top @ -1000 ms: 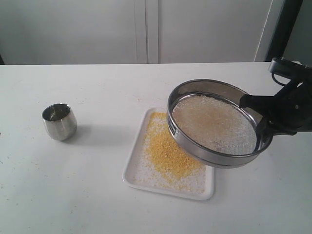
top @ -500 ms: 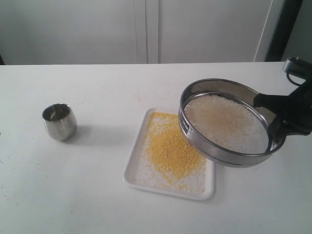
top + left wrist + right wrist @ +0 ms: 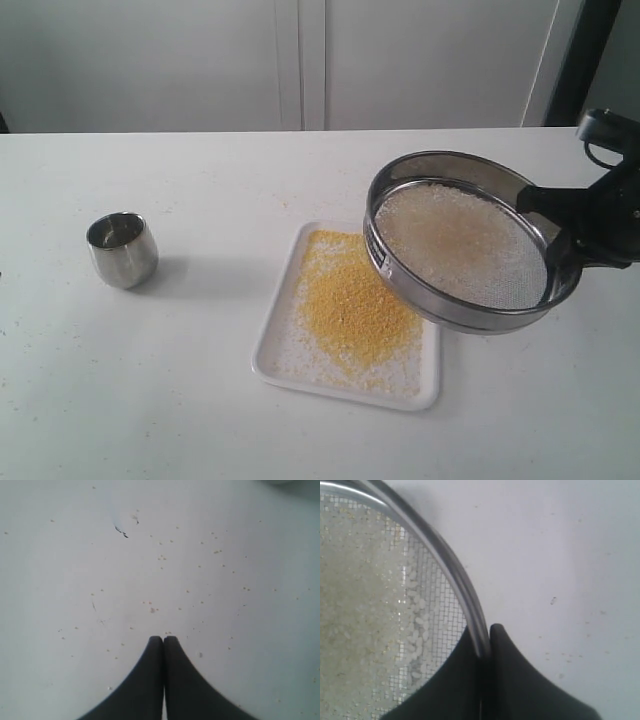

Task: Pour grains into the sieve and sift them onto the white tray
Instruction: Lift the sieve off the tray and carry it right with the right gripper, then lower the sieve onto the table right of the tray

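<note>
Exterior view: clamping sieve rim with right gripper, grains ahead of it, white tray below sieve's far side; left gripper closed, empty.

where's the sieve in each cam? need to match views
Exterior: sieve right of centre, tilted, raised by the white tray's right side.
Left wrist: not in it; only table and shut left gripper.
Right wrist: sieve rim pinched in the right gripper, whitish grains on the mesh beside it.
Shared landmark: right gripper on the rim, exterior and right wrist.
</note>
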You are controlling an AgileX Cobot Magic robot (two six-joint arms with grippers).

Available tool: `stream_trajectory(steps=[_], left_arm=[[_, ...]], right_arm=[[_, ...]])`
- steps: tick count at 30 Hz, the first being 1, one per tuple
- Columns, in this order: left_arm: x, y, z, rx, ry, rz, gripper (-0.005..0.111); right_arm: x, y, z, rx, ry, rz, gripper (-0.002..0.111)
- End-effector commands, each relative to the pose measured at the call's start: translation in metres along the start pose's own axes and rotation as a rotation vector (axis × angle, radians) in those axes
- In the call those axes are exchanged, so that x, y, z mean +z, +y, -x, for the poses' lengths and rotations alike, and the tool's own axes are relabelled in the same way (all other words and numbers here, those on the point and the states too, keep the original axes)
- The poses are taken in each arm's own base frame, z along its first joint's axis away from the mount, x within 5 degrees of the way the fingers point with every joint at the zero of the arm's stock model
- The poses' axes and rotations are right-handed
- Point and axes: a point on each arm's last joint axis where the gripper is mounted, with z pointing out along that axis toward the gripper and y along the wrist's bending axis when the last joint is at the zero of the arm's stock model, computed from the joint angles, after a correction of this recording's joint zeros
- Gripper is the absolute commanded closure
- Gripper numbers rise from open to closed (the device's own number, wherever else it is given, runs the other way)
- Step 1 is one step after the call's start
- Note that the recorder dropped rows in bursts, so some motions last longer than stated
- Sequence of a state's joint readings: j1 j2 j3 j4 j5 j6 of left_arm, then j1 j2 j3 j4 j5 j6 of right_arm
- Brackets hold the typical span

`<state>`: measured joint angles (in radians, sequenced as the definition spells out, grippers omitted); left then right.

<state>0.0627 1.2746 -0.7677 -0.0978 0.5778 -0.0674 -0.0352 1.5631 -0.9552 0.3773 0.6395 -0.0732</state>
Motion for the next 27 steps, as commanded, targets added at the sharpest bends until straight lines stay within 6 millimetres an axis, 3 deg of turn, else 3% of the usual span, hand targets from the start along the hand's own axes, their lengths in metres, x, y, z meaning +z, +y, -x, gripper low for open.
stream_trajectory(steps=[1,10,27], left_arm=[[-0.003,0.000,0.000,-0.008,0.001,-0.004,0.107],[-0.003,0.000,0.000,-0.008,0.001,-0.004,0.107],[-0.003,0.000,0.000,-0.008,0.001,-0.004,0.107]], right_arm=[[-0.008,-0.008,0.008,0.008,-0.060,-0.018,0.108],[-0.009,-0.016,0.012,-0.012,-0.093,-0.057,0.108],[0.001,-0.061,0.015,0.076,-0.056,-0.196,0.108]])
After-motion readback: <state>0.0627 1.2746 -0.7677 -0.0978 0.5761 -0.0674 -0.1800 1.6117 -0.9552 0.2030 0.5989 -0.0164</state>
